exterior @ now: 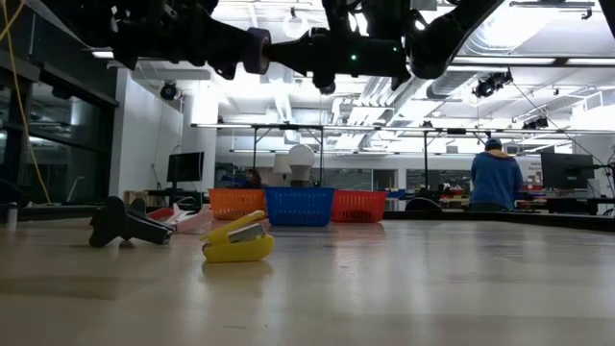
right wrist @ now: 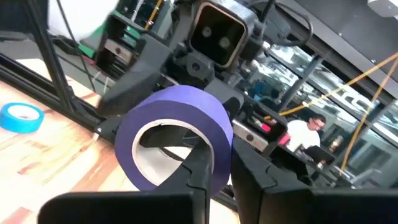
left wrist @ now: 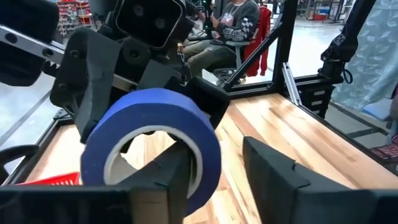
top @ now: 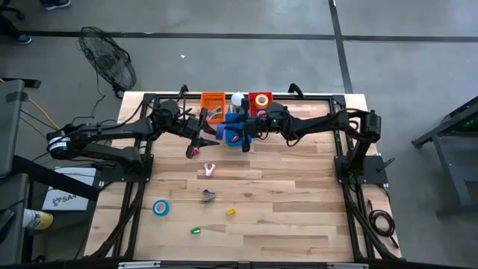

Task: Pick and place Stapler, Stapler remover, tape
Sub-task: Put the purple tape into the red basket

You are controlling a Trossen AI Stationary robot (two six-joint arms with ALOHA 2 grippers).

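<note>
A blue tape roll (right wrist: 177,134) with a white core is held up in the air between my two grippers, near the blue basket (top: 237,113) at the table's far edge. It also shows in the left wrist view (left wrist: 152,140) and the high view (top: 233,137). My right gripper (right wrist: 233,177) is shut on it. My left gripper (left wrist: 214,180) faces it from the table's left and is open. One left finger (left wrist: 168,177) stands in the ring's hole, the other (left wrist: 273,177) outside, clear of the wall. I cannot tell whether the inner finger touches the roll. My right gripper has the roll's wall (right wrist: 219,152) pinched, one finger (right wrist: 199,168) inside the ring's hole and one outside. The fingers come level from the table's right. The roll stands on edge, lifted clear of the table.
Orange (top: 213,104), blue and red (top: 261,99) baskets stand in a row at the far edge. Loose on the table lie another blue tape roll (top: 160,207), a yellow stapler (exterior: 238,240), a dark tool (exterior: 125,226), a white piece (top: 209,170) and a green piece (top: 196,232).
</note>
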